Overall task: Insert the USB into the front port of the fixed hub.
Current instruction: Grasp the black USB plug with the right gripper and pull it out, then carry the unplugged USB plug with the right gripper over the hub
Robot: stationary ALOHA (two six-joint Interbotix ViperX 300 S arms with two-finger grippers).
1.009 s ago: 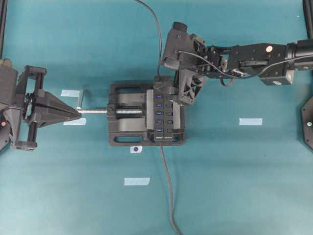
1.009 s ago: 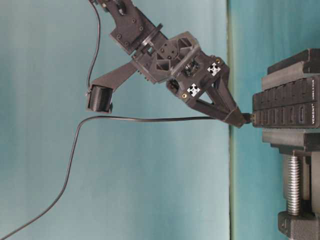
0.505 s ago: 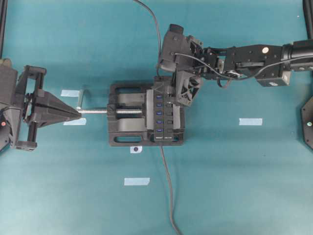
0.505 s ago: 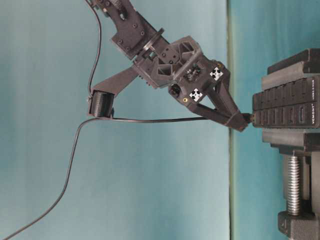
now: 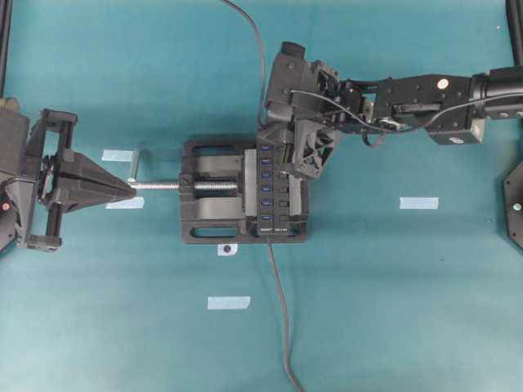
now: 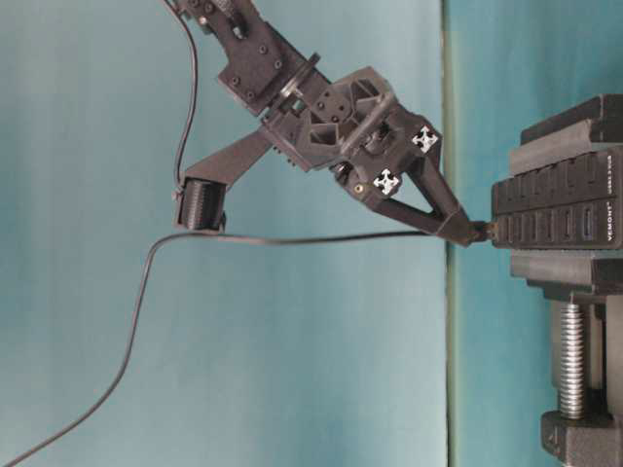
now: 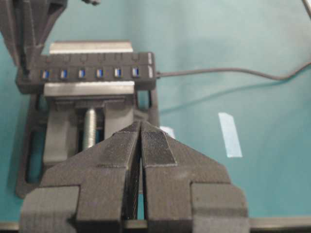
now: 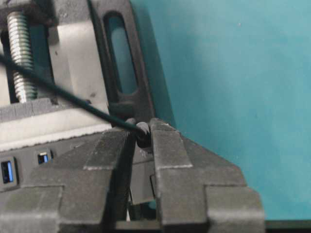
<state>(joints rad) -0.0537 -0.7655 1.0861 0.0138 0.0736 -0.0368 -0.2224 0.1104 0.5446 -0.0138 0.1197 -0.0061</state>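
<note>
The USB (image 8: 144, 137) is a small dark plug pinched between the fingertips of my right gripper (image 8: 141, 130), which is shut on it. Its thin cable (image 8: 58, 93) runs away up and to the left. From table level the plug (image 6: 485, 231) sits against the end face of the fixed hub (image 6: 555, 209), just past the right gripper (image 6: 465, 232). From overhead the hub (image 5: 272, 192) is a black bar with blue ports, and the right gripper (image 5: 278, 147) covers its far end and hides the plug. My left gripper (image 7: 141, 126) is shut and empty, well clear of the hub (image 7: 87, 73).
A black vise (image 5: 208, 220) clamps the hub, and its silver screw (image 5: 163, 186) points at the left gripper (image 5: 129, 190). The hub's own cable (image 5: 280, 318) trails toward the near table edge. Pale tape strips (image 5: 419, 202) lie on the teal mat.
The right gripper's jaws have closed from wide apart onto the USB plug, and the gripper has shifted slightly toward the hub's end. The left arm has not moved.
</note>
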